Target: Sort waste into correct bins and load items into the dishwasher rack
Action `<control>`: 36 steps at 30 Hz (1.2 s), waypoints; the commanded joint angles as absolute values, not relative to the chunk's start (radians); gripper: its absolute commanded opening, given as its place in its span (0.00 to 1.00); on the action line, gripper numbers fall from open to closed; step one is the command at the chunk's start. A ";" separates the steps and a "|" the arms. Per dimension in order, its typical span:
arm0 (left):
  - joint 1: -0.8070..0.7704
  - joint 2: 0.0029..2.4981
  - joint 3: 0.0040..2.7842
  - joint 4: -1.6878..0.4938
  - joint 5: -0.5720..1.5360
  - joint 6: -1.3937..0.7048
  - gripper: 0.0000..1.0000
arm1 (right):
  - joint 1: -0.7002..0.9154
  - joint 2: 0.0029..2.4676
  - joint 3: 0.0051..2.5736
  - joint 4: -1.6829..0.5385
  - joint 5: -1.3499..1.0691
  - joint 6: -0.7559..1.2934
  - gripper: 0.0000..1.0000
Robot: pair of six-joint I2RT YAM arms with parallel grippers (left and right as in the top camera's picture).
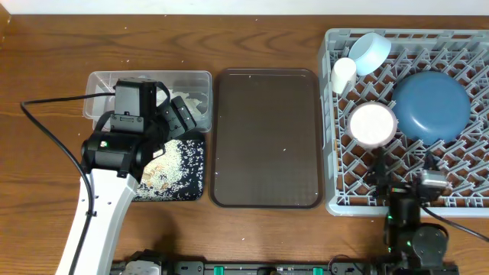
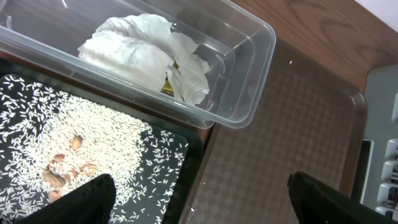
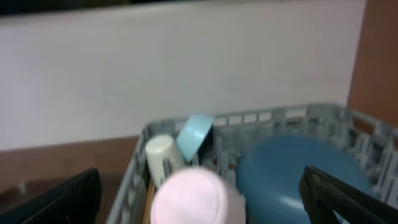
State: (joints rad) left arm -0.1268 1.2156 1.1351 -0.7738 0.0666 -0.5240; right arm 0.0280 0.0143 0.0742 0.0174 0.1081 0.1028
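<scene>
Blur softens your right wrist view, so the rack's contents read there only as shapes. From overhead, your left arm covers part of the clear tub (image 1: 191,79) and much of the black tray (image 1: 195,187), and the dishwasher rack (image 1: 336,179) runs off the right edge.

The tub's long axis runs left to right across the table. It holds one wad of crumpled tissue (image 2: 140,53). One snack wrapper (image 2: 168,88) shows only as a yellow-green sliver tucked in the folds. The tray sits just in front of the tub with one heap of rice (image 2: 99,134) scattered on it. A few brown bits lie among the grains, and what they are is unclear.

One brown serving tray (image 1: 266,137) lies between bins and rack, long axis front to back.

In the rack you have three bowls and one cup:
- The deep-blue bowl (image 1: 430,105) lies mouth down.
- The light-blue bowl (image 1: 370,52) leans on its edge in the far left corner.
- The white cup (image 1: 343,74) is just beside it.
- The pink-rimmed bowl (image 1: 372,124) sits nearer, and whether it faces up or down is unclear.

Your left gripper (image 2: 199,180) hangs over the tray's right edge, fingers (image 2: 87,202) spread wide with nothing between them. Your right gripper (image 3: 199,174) is at the rack's near side, fingers (image 3: 348,199) likewise spread and empty.
</scene>
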 commanded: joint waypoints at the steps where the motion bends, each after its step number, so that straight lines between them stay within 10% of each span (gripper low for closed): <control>1: -0.123 1.208 1.156 -0.773 0.047 -0.522 0.91 | -0.008 0.005 0.006 0.027 0.010 0.115 0.99; 36: -0.123 1.208 1.156 -0.773 0.047 -0.522 0.91 | -0.054 0.005 0.006 -0.071 -0.054 -0.023 0.99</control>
State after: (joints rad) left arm -0.1268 1.2156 1.1351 -0.7738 0.0666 -0.5240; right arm -0.0498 0.0124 0.0067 -0.0673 -0.0448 -0.0120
